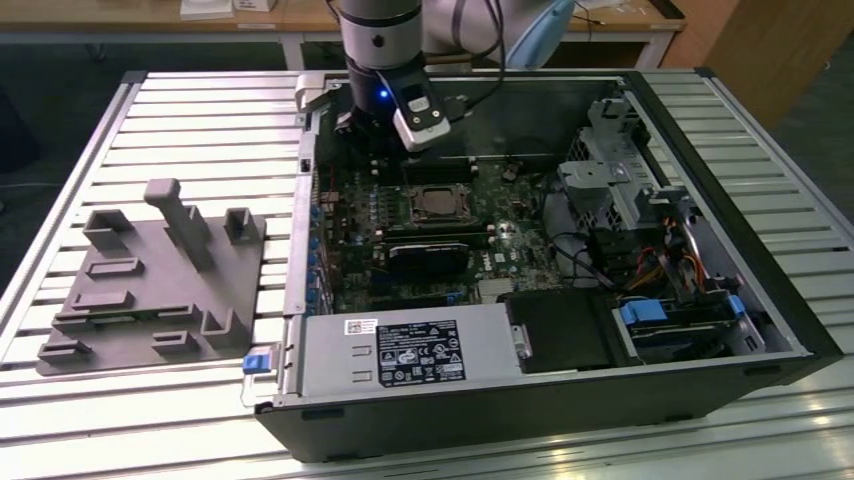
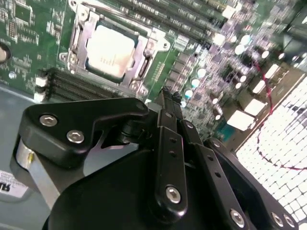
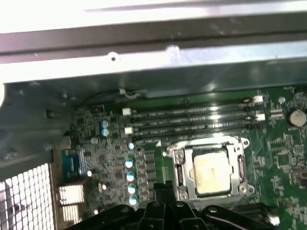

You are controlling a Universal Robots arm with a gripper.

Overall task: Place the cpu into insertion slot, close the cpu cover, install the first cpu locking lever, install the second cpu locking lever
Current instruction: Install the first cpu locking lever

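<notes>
One gripper [image 2: 165,98], its fingers [image 2: 170,143] drawn narrow and holding nothing, is pictured near the silvery chip [image 2: 109,50], which is seated flat on the green board [image 2: 29,43] and framed by the lowered metal cover [image 2: 77,37]

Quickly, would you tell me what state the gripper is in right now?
Black gripper: closed, holding nothing, near the small flat square silvery-grey cpu.

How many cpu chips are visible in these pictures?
1. The cpu lies on the green motherboard, framed by the cpu cover. Another could be hidden elsewhere in the case.
</notes>
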